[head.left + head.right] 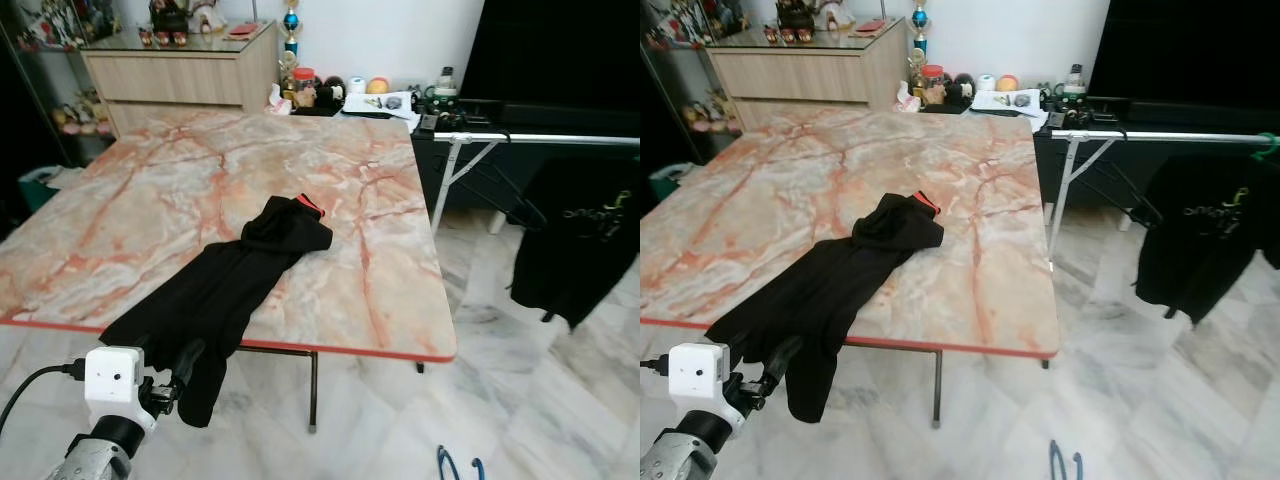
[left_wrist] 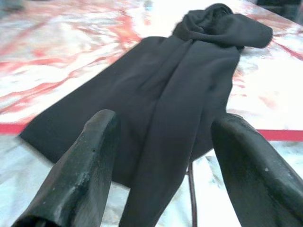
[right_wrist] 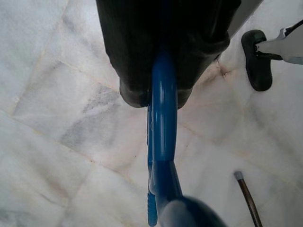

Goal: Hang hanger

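Note:
A black garment lies crumpled on the marble table, one end drooping over the near edge. My left gripper is open just in front of that hanging end, its fingers low by the table's near left edge. A blue hanger is clamped in my right gripper, which is shut on it above the floor. Part of the blue hanger peeks in at the bottom of the left eye view. A metal clothes rail stands to the right.
A black shirt hangs on the rail over the marble floor. Behind the table are a wooden cabinet and a cluttered low shelf. A rack foot rests on the floor near my right gripper.

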You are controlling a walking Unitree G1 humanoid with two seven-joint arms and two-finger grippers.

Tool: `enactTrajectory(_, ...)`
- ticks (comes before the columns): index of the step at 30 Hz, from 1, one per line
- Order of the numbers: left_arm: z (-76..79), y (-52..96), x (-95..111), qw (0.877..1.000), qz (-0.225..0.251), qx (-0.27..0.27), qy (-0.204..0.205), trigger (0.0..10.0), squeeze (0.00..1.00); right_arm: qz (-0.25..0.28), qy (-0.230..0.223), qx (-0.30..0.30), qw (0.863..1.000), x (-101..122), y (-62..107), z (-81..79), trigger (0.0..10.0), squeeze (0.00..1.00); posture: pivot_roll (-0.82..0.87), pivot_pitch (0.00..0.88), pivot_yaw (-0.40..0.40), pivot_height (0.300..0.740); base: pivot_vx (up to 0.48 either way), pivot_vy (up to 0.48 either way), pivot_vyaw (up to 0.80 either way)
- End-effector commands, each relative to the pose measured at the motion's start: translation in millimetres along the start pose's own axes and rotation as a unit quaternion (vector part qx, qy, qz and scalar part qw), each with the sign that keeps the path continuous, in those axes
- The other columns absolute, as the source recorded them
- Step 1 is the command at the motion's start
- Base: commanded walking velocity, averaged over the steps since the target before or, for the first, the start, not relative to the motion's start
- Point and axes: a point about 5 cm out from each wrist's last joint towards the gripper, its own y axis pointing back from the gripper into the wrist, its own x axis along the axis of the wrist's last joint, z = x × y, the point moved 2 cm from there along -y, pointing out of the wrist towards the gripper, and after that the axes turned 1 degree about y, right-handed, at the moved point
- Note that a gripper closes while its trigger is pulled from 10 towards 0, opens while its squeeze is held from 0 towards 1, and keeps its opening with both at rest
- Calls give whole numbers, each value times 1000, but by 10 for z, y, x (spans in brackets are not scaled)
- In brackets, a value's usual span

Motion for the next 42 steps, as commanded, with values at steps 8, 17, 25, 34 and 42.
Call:
enactTrajectory(8,-293,207,-637,992,-121,40,7,10000,0,3,-2,3,1000,32,-8,-34,10000,0,232,66,9,740,0,0,0)
enactTrajectory(17,-345,406,-1460,957,-289,36,-1,10000,0,5,-2,3,1000,45,-12,-39,10000,0,233,65,5,740,0,0,0)
enactTrajectory(25,-177,676,-1955,903,-429,8,-33,10000,0,9,-4,2,1000,74,-18,-40,10000,0,206,47,10,740,0,0,0)
enactTrajectory(34,-46,666,-2019,896,-437,-34,-77,10000,0,25,29,1,999,115,-16,19,10000,0,200,31,8,740,0,0,0)
enactTrajectory(42,-82,793,-2078,896,-442,9,-50,10000,0,36,47,-11,998,127,1,223,10000,0,180,15,-1,740,0,0,0)
